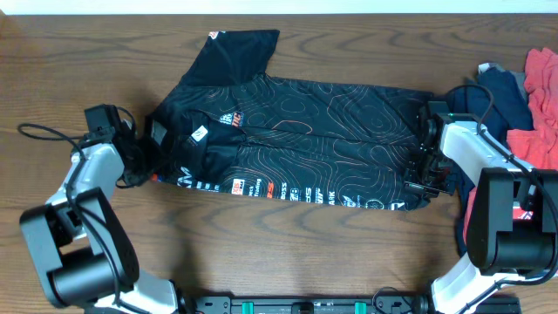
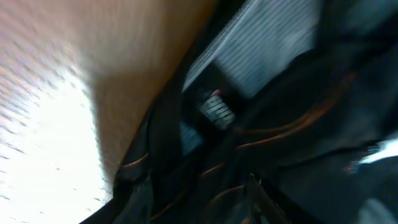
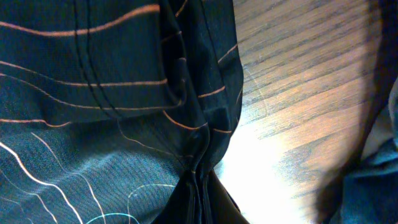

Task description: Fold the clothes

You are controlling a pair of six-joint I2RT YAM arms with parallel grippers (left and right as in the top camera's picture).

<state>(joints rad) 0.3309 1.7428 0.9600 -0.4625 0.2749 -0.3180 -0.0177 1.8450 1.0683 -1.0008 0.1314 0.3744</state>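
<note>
The black jersey (image 1: 296,131) with thin contour lines lies stretched across the table, one sleeve pointing to the back left. My left gripper (image 1: 146,157) is at its left end. The left wrist view is blurred: the fingertips stand apart, with dark cloth (image 2: 298,124) lying over and between them (image 2: 199,199). My right gripper (image 1: 421,170) is at the jersey's right edge. In the right wrist view it is shut (image 3: 199,186) on a bunched pleat of the black fabric (image 3: 93,124), the fingertips showing.
A navy shirt (image 1: 501,96) and a red one (image 1: 540,78) lie heaped at the right edge, behind my right arm. A black cable (image 1: 44,133) loops beside the left arm. Bare wooden table (image 1: 87,52) surrounds the jersey.
</note>
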